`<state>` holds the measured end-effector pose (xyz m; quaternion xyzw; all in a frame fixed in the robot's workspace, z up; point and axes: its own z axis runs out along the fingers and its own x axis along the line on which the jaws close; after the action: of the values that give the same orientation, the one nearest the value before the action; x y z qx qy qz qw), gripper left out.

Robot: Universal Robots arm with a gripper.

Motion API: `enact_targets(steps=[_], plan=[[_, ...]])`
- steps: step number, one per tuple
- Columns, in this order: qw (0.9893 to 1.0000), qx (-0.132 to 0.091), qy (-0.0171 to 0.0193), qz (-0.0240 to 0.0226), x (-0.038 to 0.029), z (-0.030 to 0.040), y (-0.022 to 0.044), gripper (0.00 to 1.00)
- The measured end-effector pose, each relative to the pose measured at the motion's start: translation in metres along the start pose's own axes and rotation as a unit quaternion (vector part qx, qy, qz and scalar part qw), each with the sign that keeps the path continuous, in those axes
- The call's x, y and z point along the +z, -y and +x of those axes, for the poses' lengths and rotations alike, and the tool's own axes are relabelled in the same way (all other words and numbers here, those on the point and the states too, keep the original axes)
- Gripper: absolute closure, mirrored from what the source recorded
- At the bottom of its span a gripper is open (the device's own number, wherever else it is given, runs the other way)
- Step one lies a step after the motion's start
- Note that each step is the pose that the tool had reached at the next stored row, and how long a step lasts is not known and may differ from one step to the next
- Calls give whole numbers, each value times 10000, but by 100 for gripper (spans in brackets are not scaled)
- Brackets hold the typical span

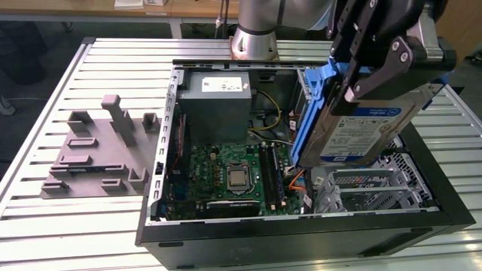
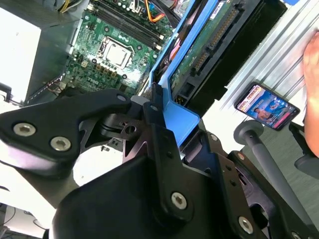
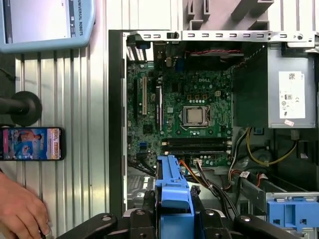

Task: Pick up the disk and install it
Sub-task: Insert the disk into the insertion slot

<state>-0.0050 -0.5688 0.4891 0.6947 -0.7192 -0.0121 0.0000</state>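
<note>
Hard drive (image 1: 373, 127), upper right, pinched by the gripper (image 1: 360, 90) above the drive cage (image 1: 376, 186); transport step in hand, alignment judged needed.

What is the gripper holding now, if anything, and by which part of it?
The gripper holds the disk, clamped by the top end of its blue carrier frame; the disk hangs below.

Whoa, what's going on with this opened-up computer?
A robot arm's gripper has its jaws shut on the disk, a silver hard drive in a blue frame, holding it tilted over the open computer case, above the silver drive cage. It isn't seated yet. A person's hand is by a phone.
</note>
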Motion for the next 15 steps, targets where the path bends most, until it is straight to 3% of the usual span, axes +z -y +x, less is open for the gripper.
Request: enact_targets(steps=[4,12,15], plan=[[10000,0,0,0,34,21,61,64],[10000,0,0,0,101,44,273,64],[10000,0,-1,0,131,73,312,64]])
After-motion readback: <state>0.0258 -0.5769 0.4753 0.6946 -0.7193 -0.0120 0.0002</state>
